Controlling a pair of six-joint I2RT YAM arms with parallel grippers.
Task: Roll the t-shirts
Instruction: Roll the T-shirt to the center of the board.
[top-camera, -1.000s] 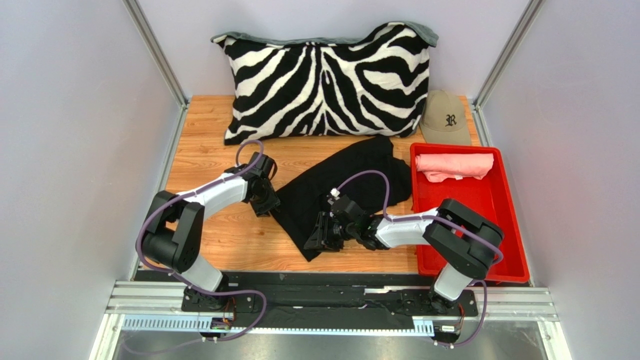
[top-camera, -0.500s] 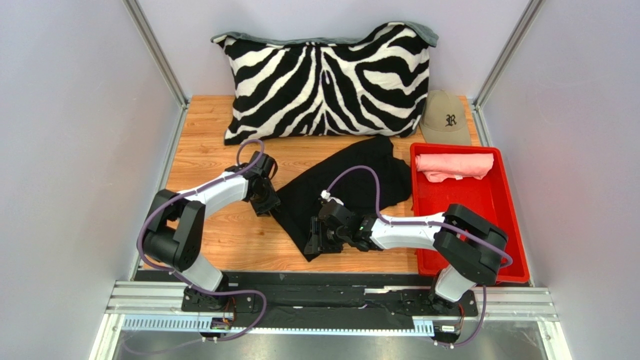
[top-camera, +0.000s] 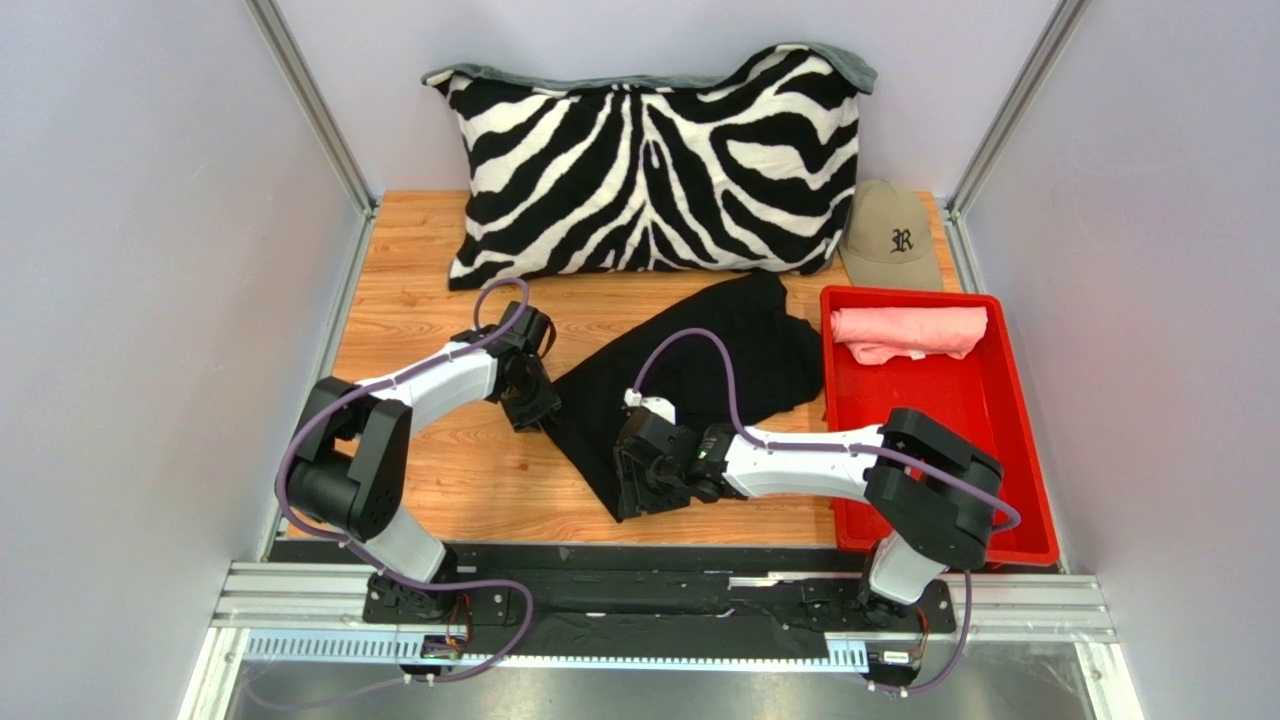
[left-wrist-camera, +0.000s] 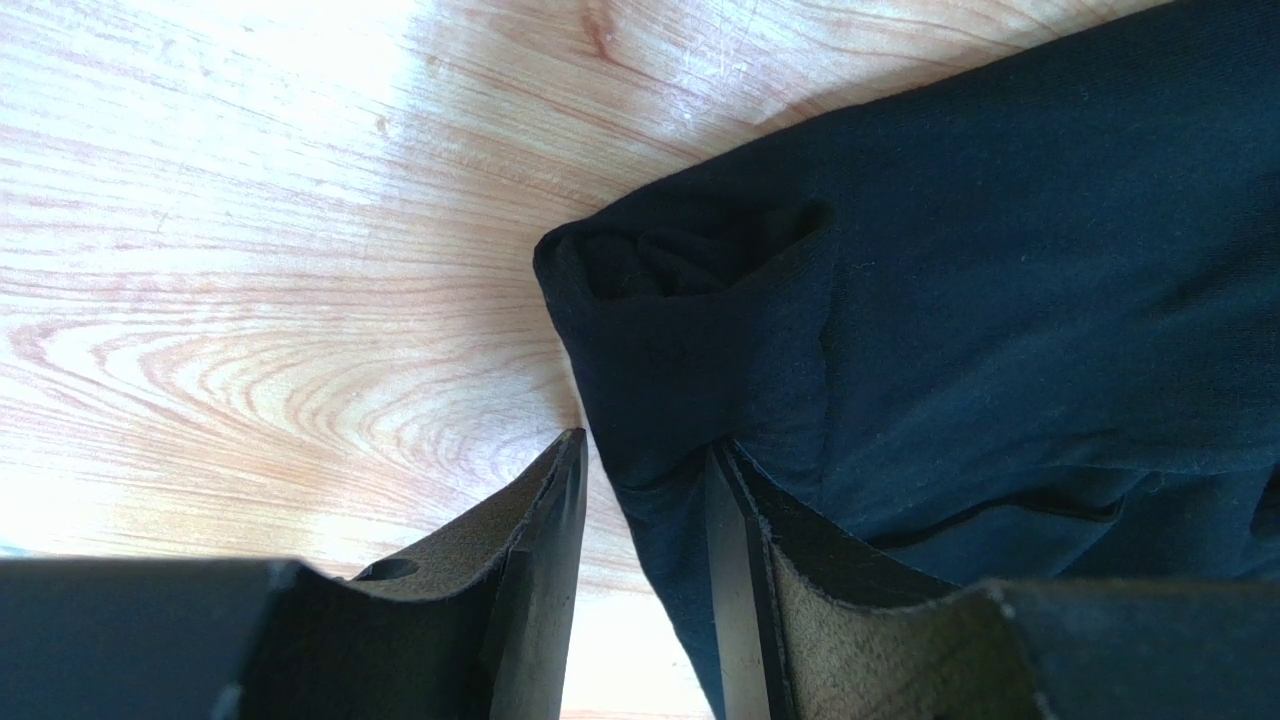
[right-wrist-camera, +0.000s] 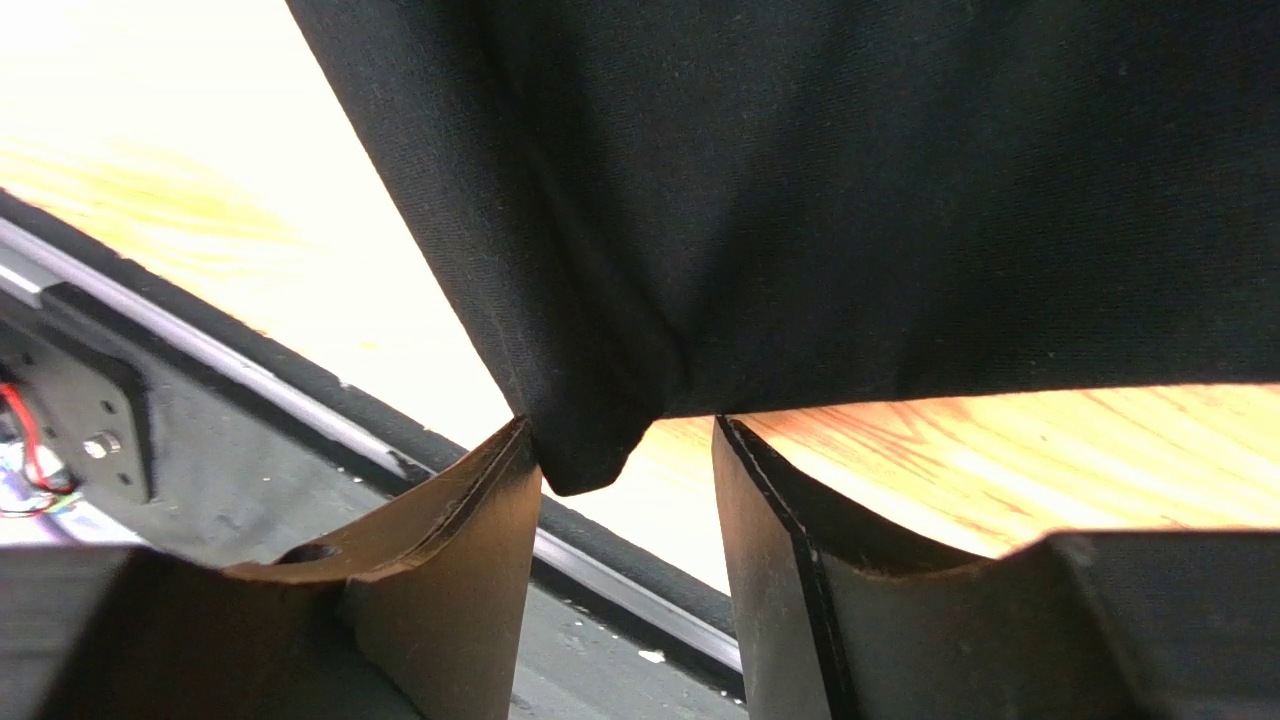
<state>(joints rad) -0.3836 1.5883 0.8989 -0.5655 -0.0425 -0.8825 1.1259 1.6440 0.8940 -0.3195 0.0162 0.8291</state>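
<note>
Reaches farther left than before with right gripper (right-wrist-camera: 619, 443), fingers wider, loose around black t-shirt (top-camera: 721, 353) near corner. Keeps left gripper (left-wrist-camera: 646, 458) parted astride its edge. Pink t-shirt (top-camera: 909, 330) in red bin (top-camera: 939, 435); "R" on cap (top-camera: 890, 240).

A pale wooden worktop (top-camera: 421, 308) sits between plain grey-lilac walls (top-camera: 135, 300) on three sides. Slim metal posts (top-camera: 311, 105) rise at its back corners; a metal rail (top-camera: 301, 603) runs along its near edge. Light is bright, even.
</note>
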